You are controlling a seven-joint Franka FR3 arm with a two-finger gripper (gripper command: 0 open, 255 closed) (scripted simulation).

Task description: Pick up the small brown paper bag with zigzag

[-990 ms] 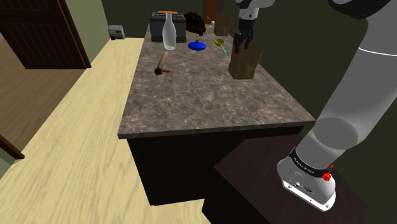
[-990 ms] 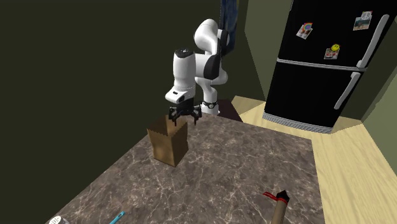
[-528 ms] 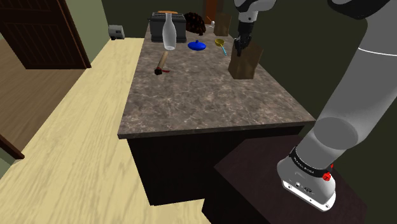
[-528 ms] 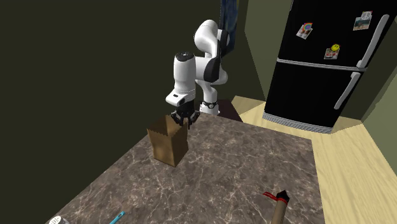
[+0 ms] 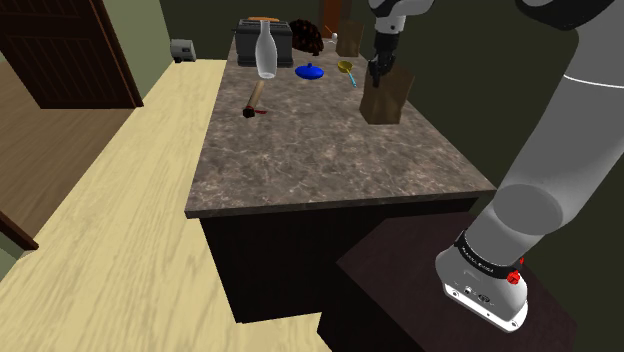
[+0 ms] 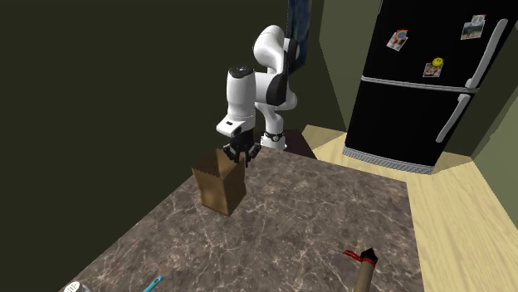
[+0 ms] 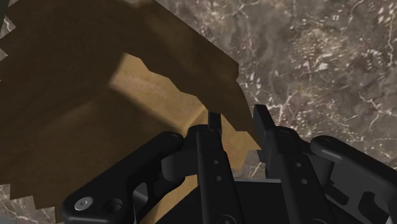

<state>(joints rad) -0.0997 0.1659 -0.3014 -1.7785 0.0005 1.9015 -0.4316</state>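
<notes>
A small brown paper bag (image 5: 386, 99) with a zigzag-cut rim stands upright on the dark marbled counter (image 5: 320, 150), near the edge on the shoulder view's right. My black gripper (image 5: 376, 72) comes down from above onto the bag's top edge. In the second exterior view the gripper (image 6: 235, 159) pinches the rim of the bag (image 6: 220, 189) on the side nearest the arm. Seen from the wrist, the two fingers (image 7: 238, 124) are shut on one wall of the bag (image 7: 95, 95), close to a corner of its open mouth.
At the far end of the counter are a clear glass bottle (image 5: 264, 52), a dark box (image 5: 282, 38), a blue lid (image 5: 311, 71) and a yellow-headed tool (image 5: 346, 68). A hammer (image 5: 254, 103) lies mid-counter. A black fridge (image 6: 423, 83) stands beyond.
A second ago the fingers stood open astride the bag's rim. They have since closed on it. The bag stands where it was.
</notes>
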